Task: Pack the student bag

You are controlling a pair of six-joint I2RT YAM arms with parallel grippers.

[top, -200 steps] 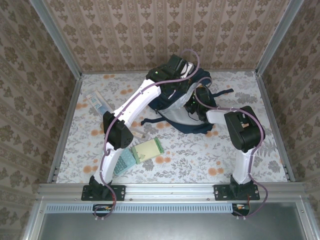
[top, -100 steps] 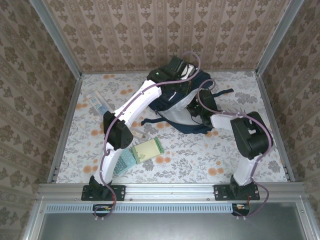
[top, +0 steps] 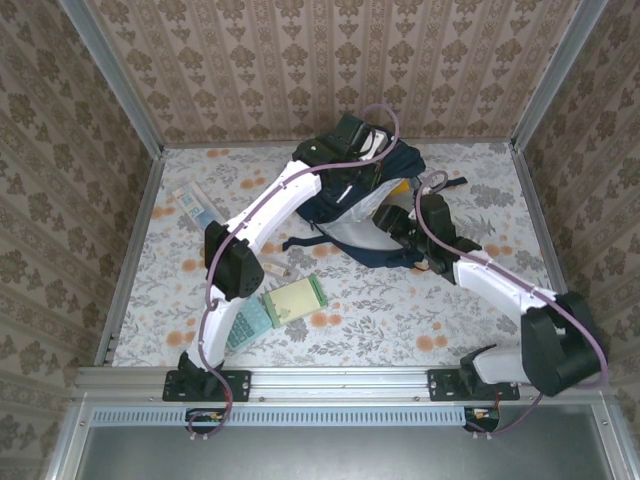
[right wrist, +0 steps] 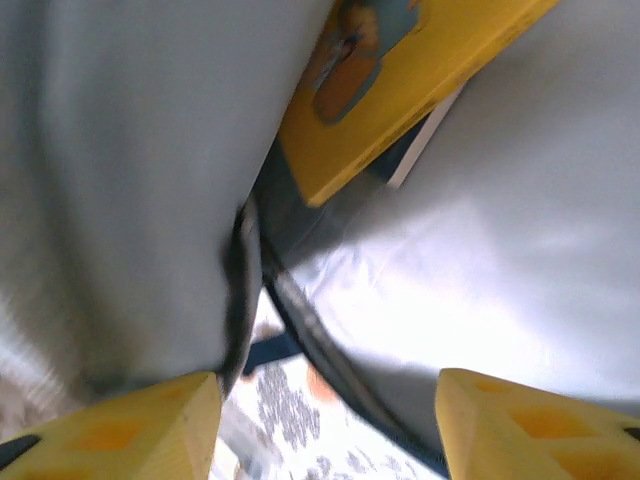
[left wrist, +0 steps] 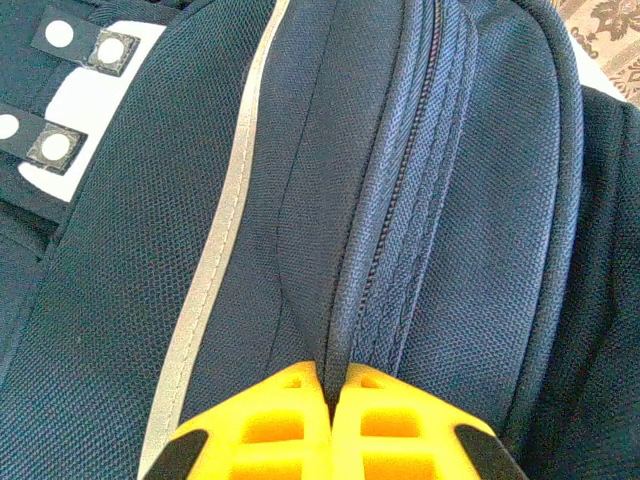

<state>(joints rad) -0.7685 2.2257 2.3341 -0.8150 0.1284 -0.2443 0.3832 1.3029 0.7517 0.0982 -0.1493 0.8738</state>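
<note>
Left wrist view has the left tool (left wrist: 331, 385) pinched shut on the student bag (left wrist: 480, 200) by its zipper seam, apparently holding it open at the far middle of the counter (top: 400, 325), while the right tool (right wrist: 325, 405), jaws apart and empty, probably must next fetch another item.

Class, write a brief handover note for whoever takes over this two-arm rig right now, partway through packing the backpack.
Left tool: shut, pinching a fabric fold beside the zip of the dark navy fabric backpack.
Right tool: open, empty, at the bag's pale-lined mouth.
Done: a yellow flat item appears to sit inside the opening.
Left: yellow-green notepad, teal flat item and pale blue-white pack lie on the table by the left arm, probably to be packed.
</note>
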